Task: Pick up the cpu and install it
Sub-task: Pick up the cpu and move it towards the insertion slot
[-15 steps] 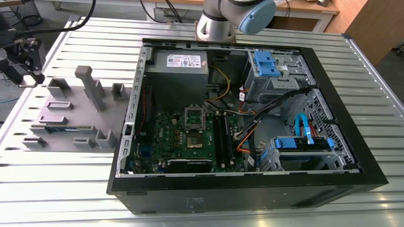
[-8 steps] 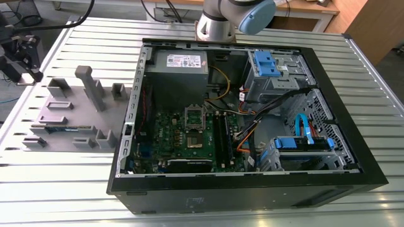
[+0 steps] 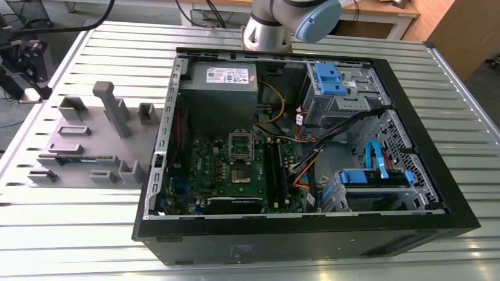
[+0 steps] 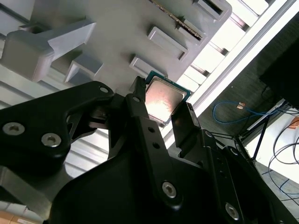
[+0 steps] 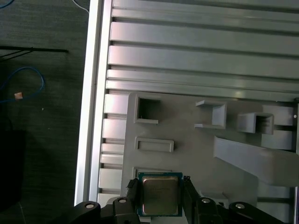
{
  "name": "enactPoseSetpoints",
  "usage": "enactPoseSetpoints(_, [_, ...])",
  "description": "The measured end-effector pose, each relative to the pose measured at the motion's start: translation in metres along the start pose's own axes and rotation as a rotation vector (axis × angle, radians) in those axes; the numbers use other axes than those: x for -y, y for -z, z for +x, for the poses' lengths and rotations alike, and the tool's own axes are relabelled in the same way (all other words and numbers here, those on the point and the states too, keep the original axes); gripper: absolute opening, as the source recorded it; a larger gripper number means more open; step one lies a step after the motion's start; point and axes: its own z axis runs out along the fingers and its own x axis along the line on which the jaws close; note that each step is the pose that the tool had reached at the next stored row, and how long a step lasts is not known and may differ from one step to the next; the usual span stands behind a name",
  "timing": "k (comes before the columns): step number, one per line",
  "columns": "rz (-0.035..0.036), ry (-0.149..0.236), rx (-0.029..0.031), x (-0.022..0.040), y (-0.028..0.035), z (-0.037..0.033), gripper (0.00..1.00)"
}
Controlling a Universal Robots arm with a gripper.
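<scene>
Fingers of the black metal hand sit tight against two opposite edges of the cpu, a small flat square chip with a shiny silver top and a thin green rim. So the hand is closed down to the chip's width and has hold of it. The second wrist view agrees: the cpu is wedged between the two dark fingers, shiny face toward the camera.

Both wrist views put the chip over one corner of the pale grey plastic parts holder, the flat plate with blocky pockets and pegs. It's lifted clear of its pocket. That corner is close to the edge of the ribbed aluminium table, with dark floor and a loose blue cable just past the edge.

In the exterior view the grey parts holder lies on the table at the exterior view's left, just beside the open black computer case. A long thin green-blue memory stick sits in a slot on the holder's near side. Inside the case is the green motherboard, with the big grey power supply box on its far side. The chip is well apart from the case.
</scene>
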Motion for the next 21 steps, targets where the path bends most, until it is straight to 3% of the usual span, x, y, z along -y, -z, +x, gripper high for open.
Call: enactPoseSetpoints(21, [0.0,0.0,0.0,-0.0005,0.0136,-0.0003,0.47])
